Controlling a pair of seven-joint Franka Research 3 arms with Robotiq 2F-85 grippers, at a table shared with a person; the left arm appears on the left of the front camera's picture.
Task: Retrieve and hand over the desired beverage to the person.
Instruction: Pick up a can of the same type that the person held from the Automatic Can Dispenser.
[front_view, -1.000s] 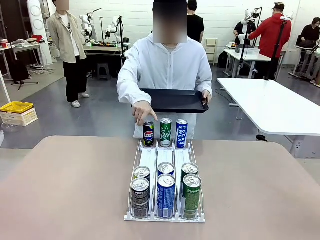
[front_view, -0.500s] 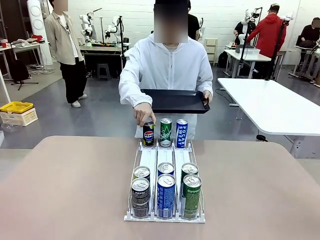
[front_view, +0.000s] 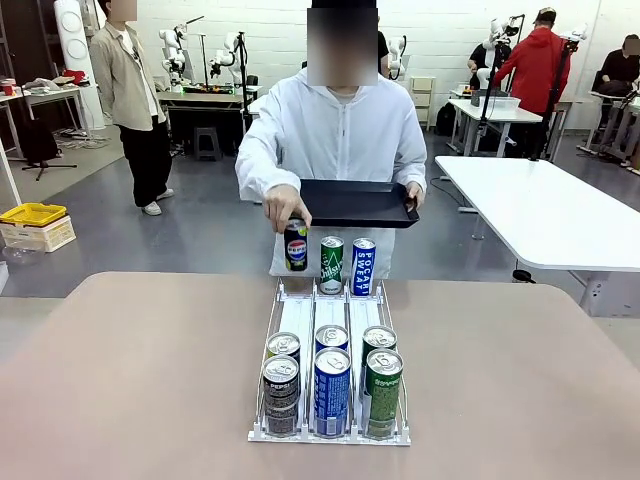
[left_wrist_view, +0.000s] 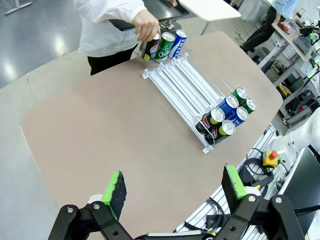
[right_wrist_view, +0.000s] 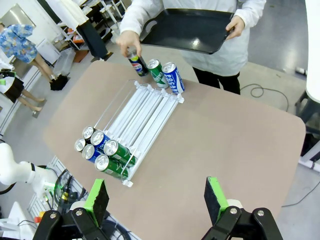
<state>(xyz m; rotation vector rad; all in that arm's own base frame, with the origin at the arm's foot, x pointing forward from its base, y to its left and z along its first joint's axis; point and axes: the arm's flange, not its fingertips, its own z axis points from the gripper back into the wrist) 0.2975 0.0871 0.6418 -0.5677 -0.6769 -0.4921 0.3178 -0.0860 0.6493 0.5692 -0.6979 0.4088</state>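
Both the left gripper (left_wrist_view: 174, 186) and right gripper (right_wrist_view: 156, 197) hang wide open above the tan counter (front_view: 130, 370); as the white-jacketed person (front_view: 335, 130) holds a black Pepsi can (front_view: 296, 245) just above the far end of the white slatted rack (front_view: 298, 320), probably best to descend squarely onto the matching dark Pepsi can (front_view: 281, 395) at its near-left corner.

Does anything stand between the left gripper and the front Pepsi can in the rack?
Nothing visible does. The left gripper is open above the table; the front Pepsi can is uncovered from above, though a blue can stands close beside it.
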